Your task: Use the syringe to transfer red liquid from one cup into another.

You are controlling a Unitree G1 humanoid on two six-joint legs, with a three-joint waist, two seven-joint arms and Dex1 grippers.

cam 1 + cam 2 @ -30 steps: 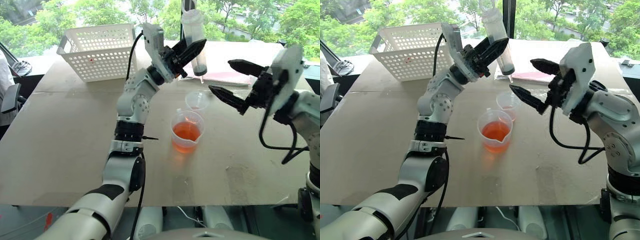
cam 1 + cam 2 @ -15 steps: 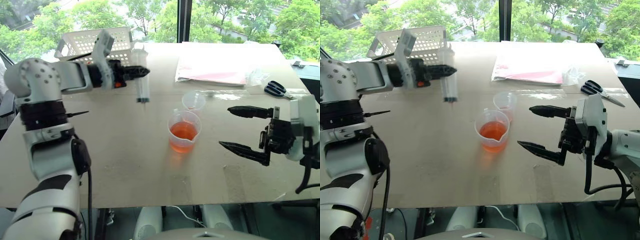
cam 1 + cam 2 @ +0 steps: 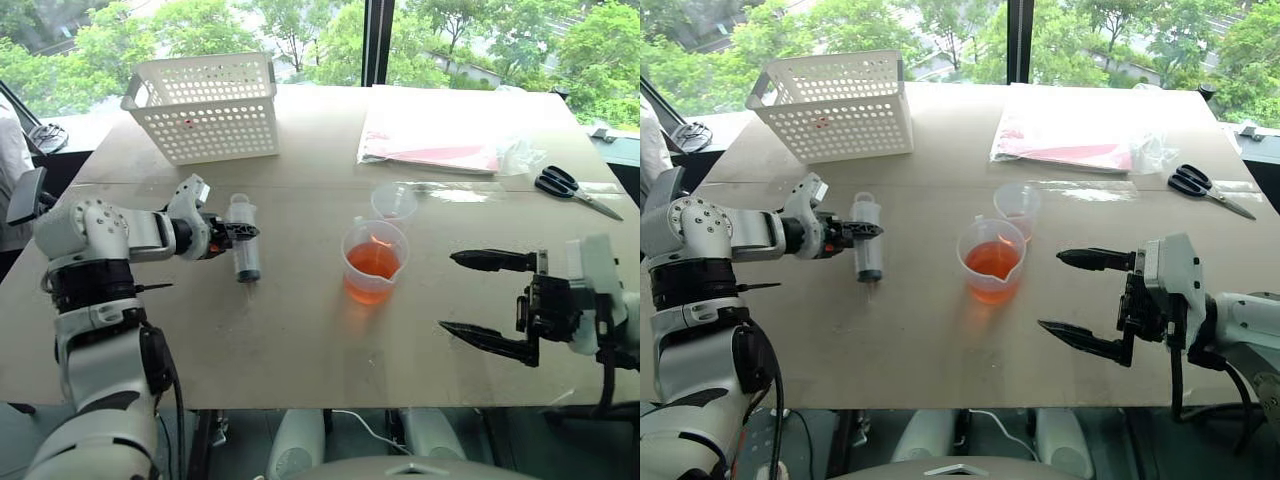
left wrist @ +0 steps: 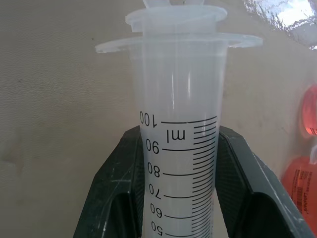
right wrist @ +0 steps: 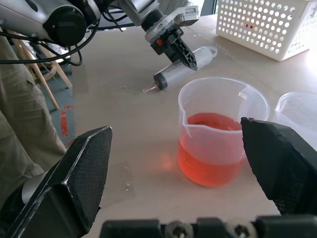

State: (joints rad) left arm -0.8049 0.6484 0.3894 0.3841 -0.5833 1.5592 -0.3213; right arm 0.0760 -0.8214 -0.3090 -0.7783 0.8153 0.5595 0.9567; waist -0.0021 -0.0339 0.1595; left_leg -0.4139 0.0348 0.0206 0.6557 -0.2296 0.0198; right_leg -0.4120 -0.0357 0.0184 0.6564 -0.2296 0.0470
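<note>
Syringe work looks almost over: the big clear plastic syringe point(image 3: 243, 250) with black marks now lies low by the left edge of the brown bench point(image 3: 300, 340), its tip touching the top. The left gripper point(image 3: 243, 231) is clenched around its barrel, maybe to set it down. A second ago it was held high over the small clear cup point(image 3: 394, 203). Just in front, the bigger clear cup with a lip point(image 3: 374, 262) holds the orange-red liquid point(image 3: 372, 266). The right gripper point(image 3: 490, 301) is spread wide and empty near the right edge, lower and nearer the front than before.
</note>
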